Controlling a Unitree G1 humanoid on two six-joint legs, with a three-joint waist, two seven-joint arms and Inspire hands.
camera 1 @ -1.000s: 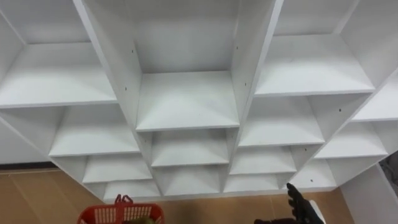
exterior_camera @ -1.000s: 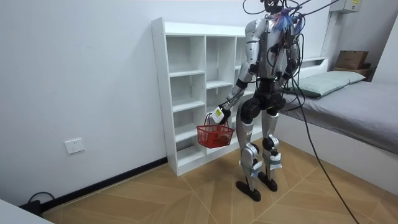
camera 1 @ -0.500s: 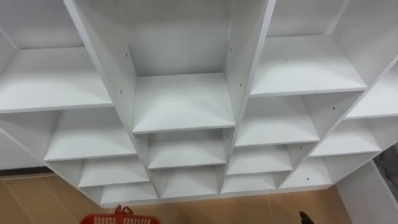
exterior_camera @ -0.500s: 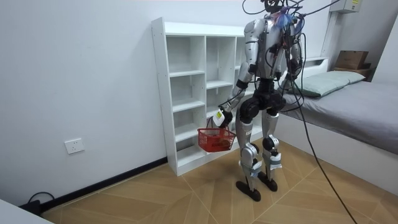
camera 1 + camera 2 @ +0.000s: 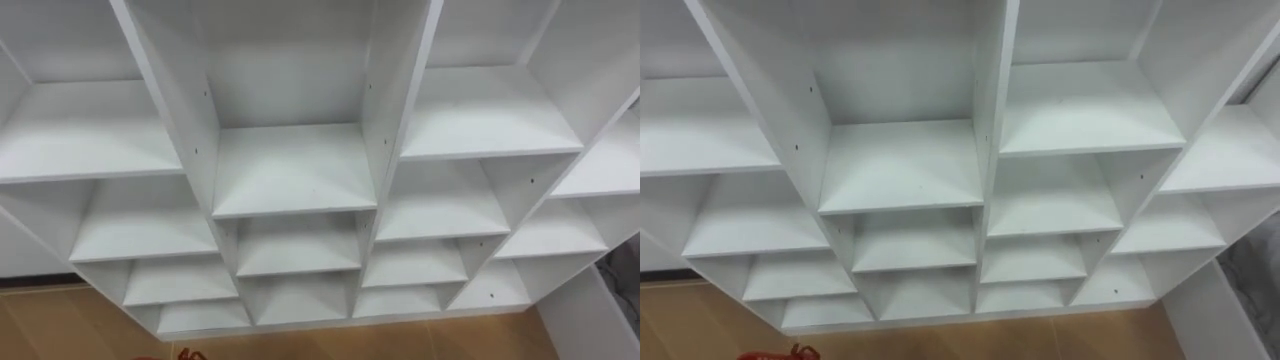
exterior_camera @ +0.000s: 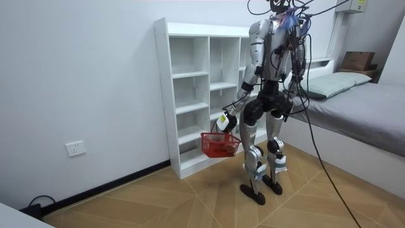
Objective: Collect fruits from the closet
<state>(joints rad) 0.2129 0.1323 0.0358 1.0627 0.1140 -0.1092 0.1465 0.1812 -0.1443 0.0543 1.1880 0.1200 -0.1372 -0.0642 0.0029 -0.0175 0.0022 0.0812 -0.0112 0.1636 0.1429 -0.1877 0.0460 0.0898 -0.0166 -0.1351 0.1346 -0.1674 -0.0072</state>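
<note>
The robot stood at the white closet (image 6: 163, 95), a red basket (image 6: 220, 144) hanging from its left hand (image 6: 223, 120).
Its fingers curled round the handle; the basket hung mouth-up, long side roughly along the closet.

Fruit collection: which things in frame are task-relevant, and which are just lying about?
Job:
- white open-shelf closet
- red plastic mesh basket, hanging from the left hand

Lying about:
- grey bed
- pale pillow
- brown cardboard box
- white wall socket
</note>
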